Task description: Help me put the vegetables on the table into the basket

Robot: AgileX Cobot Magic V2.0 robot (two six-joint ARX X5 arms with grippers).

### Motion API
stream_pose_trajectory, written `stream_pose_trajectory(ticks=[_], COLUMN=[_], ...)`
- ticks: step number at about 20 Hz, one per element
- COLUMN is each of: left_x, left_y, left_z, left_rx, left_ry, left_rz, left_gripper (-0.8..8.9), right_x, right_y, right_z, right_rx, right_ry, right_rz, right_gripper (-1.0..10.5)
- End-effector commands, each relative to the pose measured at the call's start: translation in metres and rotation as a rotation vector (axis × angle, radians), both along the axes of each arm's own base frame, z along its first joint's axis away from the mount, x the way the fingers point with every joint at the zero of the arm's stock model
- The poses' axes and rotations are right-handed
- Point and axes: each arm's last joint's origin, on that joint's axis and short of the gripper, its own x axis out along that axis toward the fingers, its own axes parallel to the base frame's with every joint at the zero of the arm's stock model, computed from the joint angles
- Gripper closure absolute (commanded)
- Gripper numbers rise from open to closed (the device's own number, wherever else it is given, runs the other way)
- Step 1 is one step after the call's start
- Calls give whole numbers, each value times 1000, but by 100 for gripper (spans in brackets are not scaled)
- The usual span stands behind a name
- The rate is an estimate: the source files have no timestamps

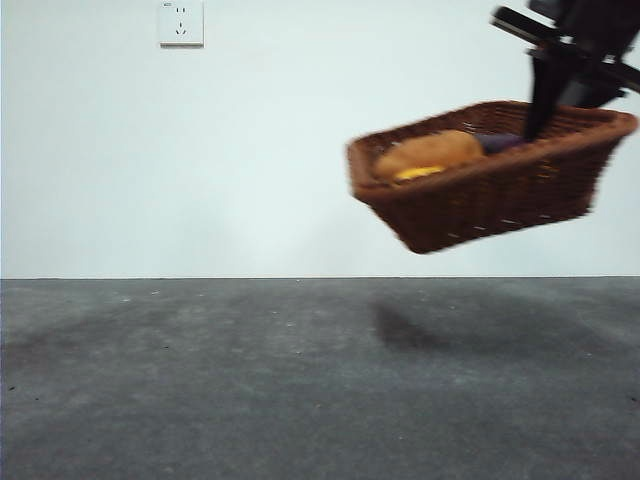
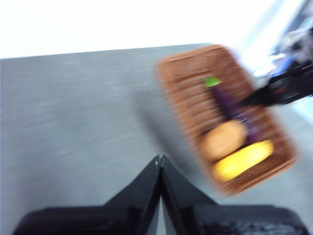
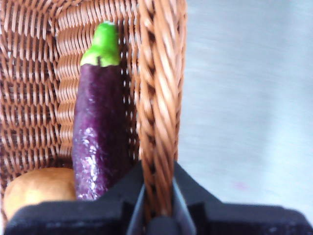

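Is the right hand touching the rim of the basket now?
Touching. The right wrist view shows the right hand with its jaws closed on the braided rim of the basket, one on each side.

Basket (image 1: pixel 480 200) brown woven wicker w/ braided rim; eggplant (image 3: pixel 100 132) glossy purple skin; table (image 1: pixel 200 380) matt grey, mottled.

The basket (image 1: pixel 480 190) hangs clear above the table (image 1: pixel 200 380), leaving open room beneath.

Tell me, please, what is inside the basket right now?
The basket, held off the table by the right gripper clamped on its rim, holds a potato, a yellow piece and a purple eggplant. Its floor beneath them is hidden.
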Motion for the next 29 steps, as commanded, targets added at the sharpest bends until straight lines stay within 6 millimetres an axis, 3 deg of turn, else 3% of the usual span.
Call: stream_pose_trajectory(ticks=[1,6,11,17,25,27,29], left_x=[-2,0,0,-1,1,3,3], left_y=[5,4,4,5,4,4,4], left_z=[-2,-4,-5,-7,-9,-9,-10], left_rx=[83,75,76,80,81,82,82], left_ry=[-23,-11,4,31,40,45,48], left_rz=[-5,-38,-40,-41,-42,-42,-42], left_gripper=[822,822,822,822,822,822,822], right_x=[1,2,17,35,41,42,43], right_y=[-18,-38,-41,-43,-43,-43,-44], right_z=[-7,-41,-91,-135,-141,-141,-140], right_rx=[-13,-36,-15,-38,-71,-76,-82], right_ry=[-5,41,133,232,201,184,173], right_rz=[-16,-22,21,18,26,33,43], right_gripper=[958,959,959,959,929,741,692])
